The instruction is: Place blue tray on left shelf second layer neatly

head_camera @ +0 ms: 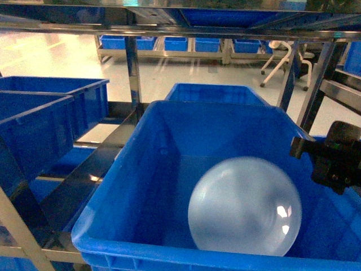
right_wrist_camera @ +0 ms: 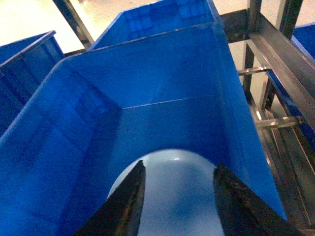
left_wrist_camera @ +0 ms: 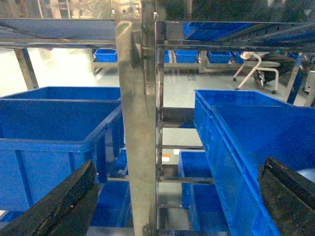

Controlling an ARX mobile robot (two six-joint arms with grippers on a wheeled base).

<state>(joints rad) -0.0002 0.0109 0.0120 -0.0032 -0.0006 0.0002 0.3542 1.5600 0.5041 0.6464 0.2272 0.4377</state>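
Bowl [head_camera: 244, 206] lies in crate [head_camera: 141, 186]; right fingers [right_wrist_camera: 129, 201] opening above it; left fingers [left_wrist_camera: 64, 201] apart, idle.

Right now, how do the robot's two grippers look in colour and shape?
Both are black. The left gripper has thick, rough-surfaced fingers, wide at the base. The right gripper has smoother, tapering fingers; its boxy black body appears at the head view's right edge. No markings or cables visible.
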